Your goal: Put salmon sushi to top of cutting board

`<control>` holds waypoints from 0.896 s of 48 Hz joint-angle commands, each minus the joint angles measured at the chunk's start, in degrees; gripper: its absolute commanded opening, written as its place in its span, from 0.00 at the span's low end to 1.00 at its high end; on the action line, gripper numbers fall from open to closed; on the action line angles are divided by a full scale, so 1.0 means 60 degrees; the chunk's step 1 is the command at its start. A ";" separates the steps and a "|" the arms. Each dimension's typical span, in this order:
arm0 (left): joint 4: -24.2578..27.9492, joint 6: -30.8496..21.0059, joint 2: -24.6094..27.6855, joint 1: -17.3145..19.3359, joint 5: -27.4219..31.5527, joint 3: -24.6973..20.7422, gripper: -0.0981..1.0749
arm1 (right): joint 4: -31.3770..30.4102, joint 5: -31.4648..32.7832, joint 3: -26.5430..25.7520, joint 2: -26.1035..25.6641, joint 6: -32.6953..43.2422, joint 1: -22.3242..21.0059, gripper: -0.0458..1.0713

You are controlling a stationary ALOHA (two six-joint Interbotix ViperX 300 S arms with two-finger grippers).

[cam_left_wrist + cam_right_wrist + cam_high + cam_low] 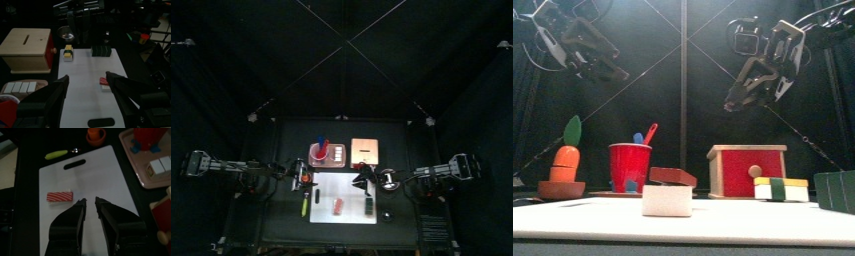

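The salmon sushi (pixel 60 196), a small red-and-white striped piece, lies on the white cutting board (pixel 87 178). It also shows in the top view (pixel 341 206), the front view (pixel 669 188) and the left wrist view (pixel 107 82). My right gripper (pixel 90 201) hangs over the board beside the sushi, jaws nearly together and holding nothing. My left gripper (pixel 87 77) is open and empty, raised over the board's (pixel 83 100) left end. In the top view the left gripper (pixel 301 176) and right gripper (pixel 362 178) sit at the board's (pixel 338 186) far edge.
A yellow-green stick (pixel 57 153) and a carrot pot (pixel 97 134) lie beside the board. A pinkish tray (pixel 323 153) with a red cup (pixel 629 165) and a wooden box (pixel 28 44) stand behind. A yellow sushi (pixel 68 53) and a dark oblong item (pixel 101 122) lie nearby.
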 commanded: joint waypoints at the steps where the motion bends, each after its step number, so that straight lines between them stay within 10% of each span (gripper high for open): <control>1: -0.0044 0.0029 -0.0029 0.0029 -0.0073 -0.0234 0.88 | 0.1069 0.1099 -0.0308 -0.0396 0.0015 0.0308 0.62; 15: -0.0044 0.0029 -0.0029 0.0073 -0.0044 -0.0205 0.88 | 0.4438 0.3398 -0.0249 -0.0557 0.0000 0.0688 0.62; 43: -0.0337 0.0059 -0.0029 0.0190 0.0923 -0.0308 0.88 | 0.5889 0.3208 -0.1567 0.0908 0.3486 0.0762 0.63</control>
